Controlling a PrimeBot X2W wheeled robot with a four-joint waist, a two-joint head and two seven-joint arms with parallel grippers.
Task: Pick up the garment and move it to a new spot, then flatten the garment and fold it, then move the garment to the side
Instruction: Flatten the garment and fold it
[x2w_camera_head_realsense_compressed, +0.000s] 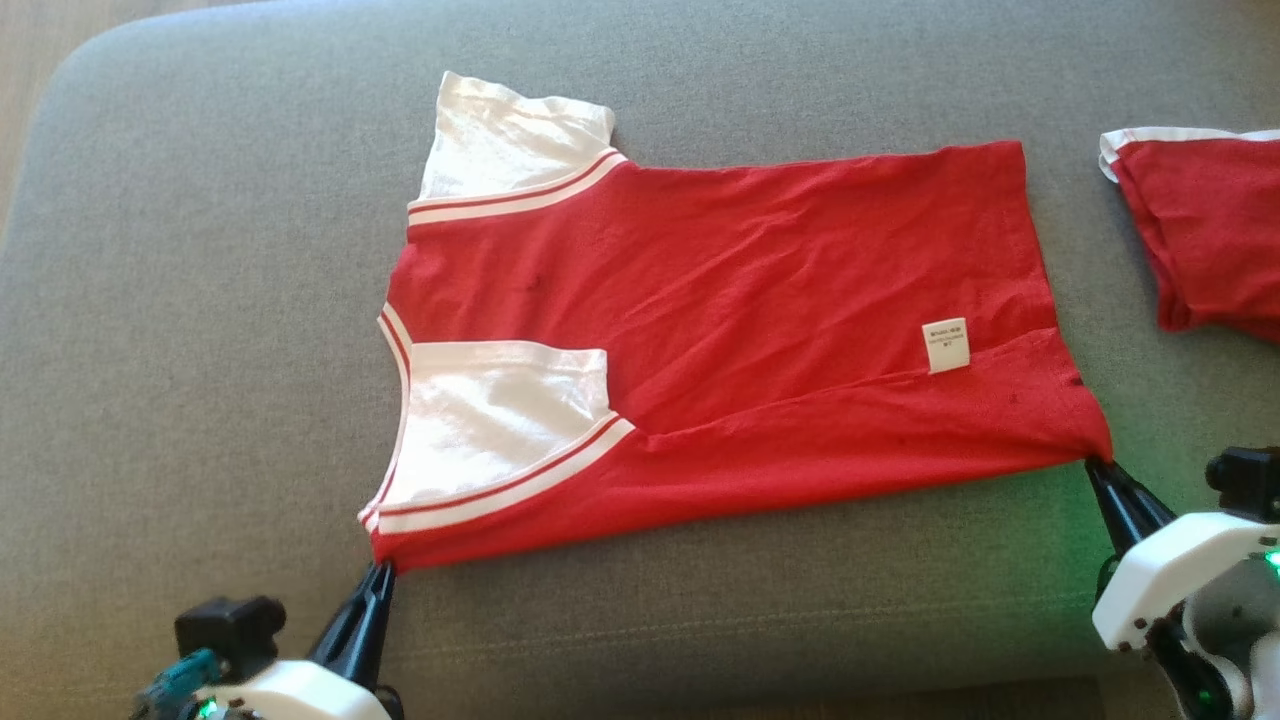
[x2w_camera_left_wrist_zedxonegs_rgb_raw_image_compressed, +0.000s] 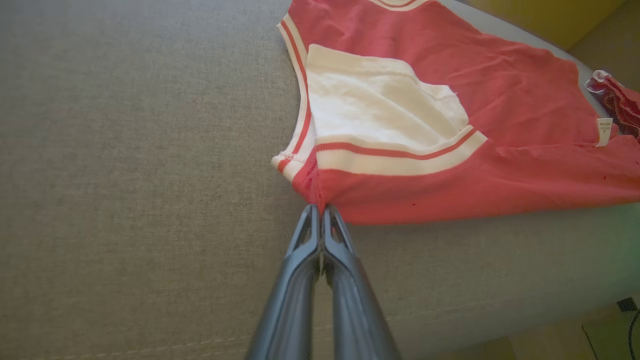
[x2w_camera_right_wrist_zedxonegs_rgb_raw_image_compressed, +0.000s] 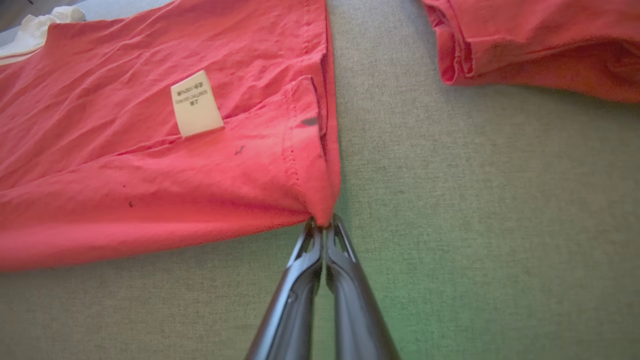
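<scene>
The red garment (x2w_camera_head_realsense_compressed: 760, 300) is spread across a grey upholstered cushion (x2w_camera_head_realsense_compressed: 200, 300), its neck end turned toward the robot's left and its hem toward the right. Its near long edge is folded over onto the body, so that the near sleeve (x2w_camera_head_realsense_compressed: 500, 420) – white, trimmed with a red and white band – is laid on top of the red cloth. The far sleeve (x2w_camera_head_realsense_compressed: 510, 140) is left sticking out past the far edge. A small white label (x2w_camera_head_realsense_compressed: 946, 344) is seen on the cloth near the hem.

The left gripper (x2w_camera_head_realsense_compressed: 383, 572) is closed tight on the near corner at the shoulder end; in the left wrist view the cloth is bunched where it is pinched between the fingertips. The right gripper (x2w_camera_head_realsense_compressed: 1095, 465) is closed in the same way on the near corner of the hem – there the fabric is drawn to a point between the dark fingers. Both corners are held low, close to the cushion.

A second garment (x2w_camera_head_realsense_compressed: 1210, 230), also red with a white edge, is seen lying apart at the right of the head view.
</scene>
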